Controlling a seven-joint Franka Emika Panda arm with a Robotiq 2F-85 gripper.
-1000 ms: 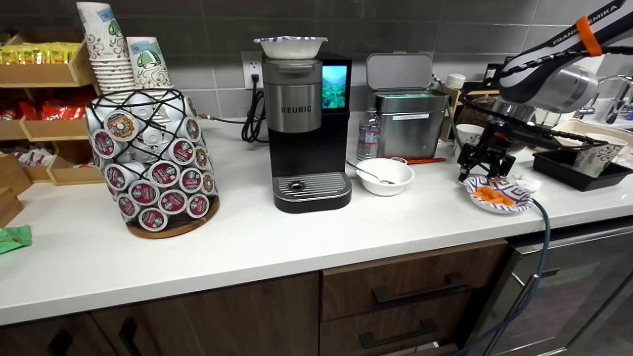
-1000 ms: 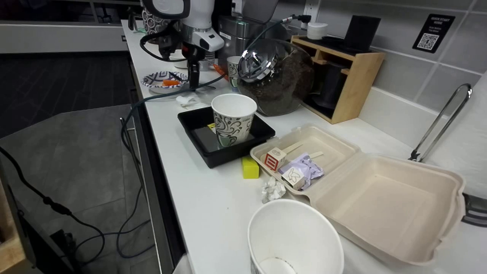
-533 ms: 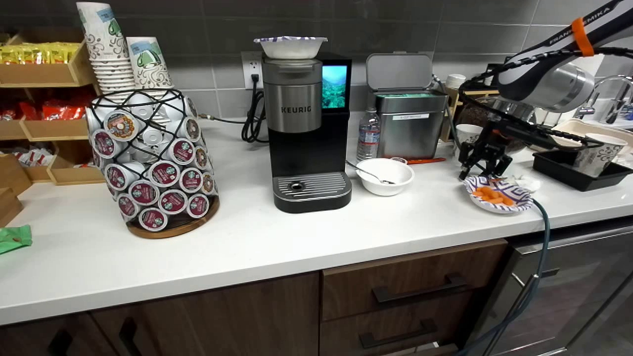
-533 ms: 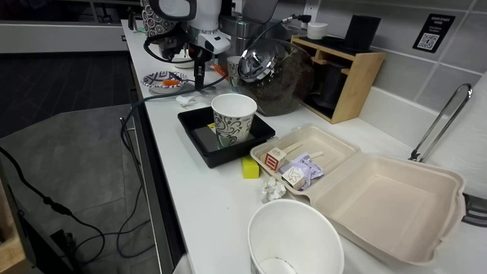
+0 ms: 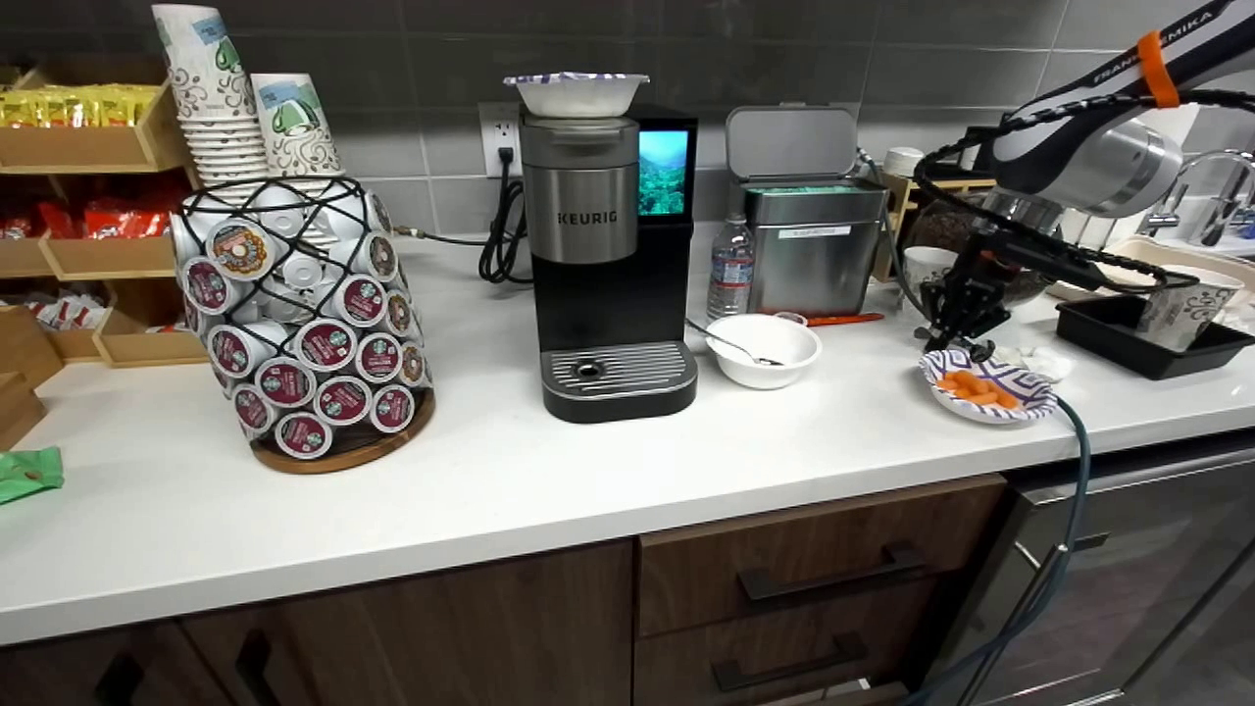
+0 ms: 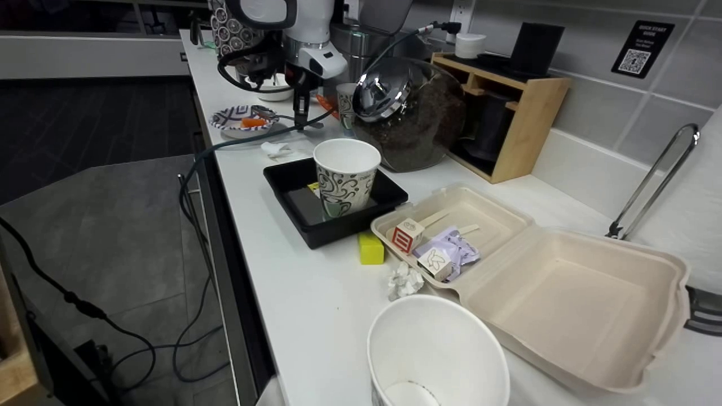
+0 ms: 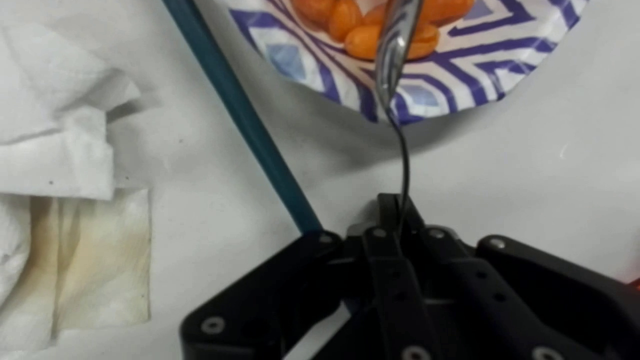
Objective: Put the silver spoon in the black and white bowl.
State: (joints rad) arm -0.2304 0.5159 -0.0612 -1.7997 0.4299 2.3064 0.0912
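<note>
Grasping the silver spoon [image 7: 389, 70] by its handle in the clenched hand [image 7: 402, 215], with its head toward twelve o'clock in the wrist view, over the patterned dish [image 7: 442, 92]. Probably past the pick-up only, with carrying and releasing left to do. Cannot surely make out any black and white bowl; can see a plain white bowl [image 5: 790, 338] near nine o'clock from the dish. Working on a white bench [image 5: 588, 471], with grey tiles [image 5: 784, 59] toward twelve, dark drawers [image 5: 784, 541] toward six.

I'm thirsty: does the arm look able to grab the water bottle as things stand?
Probably not: the gripper looks shut on the silver spoon, and in an exterior view a white bowl stands in front of the water bottle.
</note>
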